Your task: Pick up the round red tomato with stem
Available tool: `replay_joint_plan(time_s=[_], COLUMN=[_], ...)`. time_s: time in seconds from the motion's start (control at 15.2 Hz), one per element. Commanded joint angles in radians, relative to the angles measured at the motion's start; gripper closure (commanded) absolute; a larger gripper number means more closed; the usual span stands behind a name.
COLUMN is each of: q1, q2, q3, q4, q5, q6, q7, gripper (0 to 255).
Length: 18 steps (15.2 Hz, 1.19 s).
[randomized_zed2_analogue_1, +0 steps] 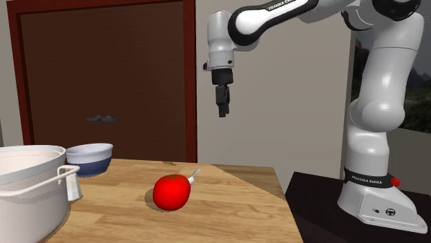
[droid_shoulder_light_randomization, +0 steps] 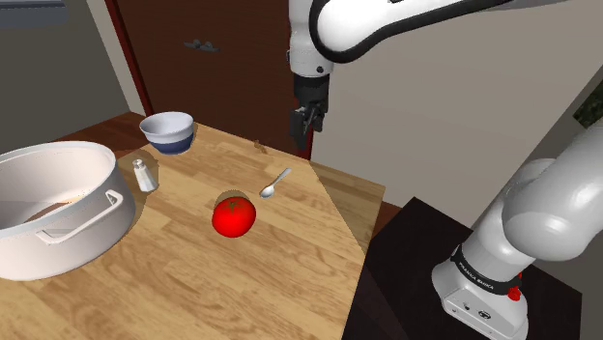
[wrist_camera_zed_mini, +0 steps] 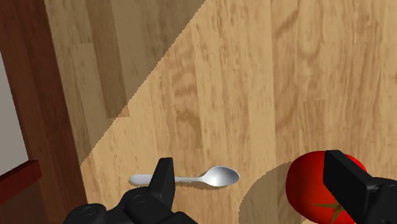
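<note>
A round red tomato with a small green stem lies on the wooden table, near the middle. It also shows from the side, the tomato resting just in front of a spoon. My gripper hangs well above the table's far edge, pointing down, up and to the shoulder view's right of the tomato. From the other side the gripper is high over the tomato. In the wrist view the gripper is open, and the tomato lies far below, partly behind one finger.
A metal spoon lies between the tomato and the far table edge. A large white pot, a salt shaker and a white-and-blue bowl stand to the shoulder view's left. A dark wooden door is behind.
</note>
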Motion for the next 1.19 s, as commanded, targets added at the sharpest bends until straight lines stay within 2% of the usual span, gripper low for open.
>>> replay_joint_plan(time_s=[0.0, 0.53, 1.06, 1.12], q1=[0.01, 0.076, 0.194, 0.198], q2=[0.073, 0.381, 0.703, 0.71], q3=[0.022, 0.084, 0.095, 0.094], q4=[0.037, 0.262, 0.57, 0.578], q5=[-0.016, -0.115, -0.221, -0.223], q6=[0.024, 0.047, 0.0, -0.002], q7=[0.022, 0.114, 0.175, 0.176], gripper=[0, 0, 0, 0])
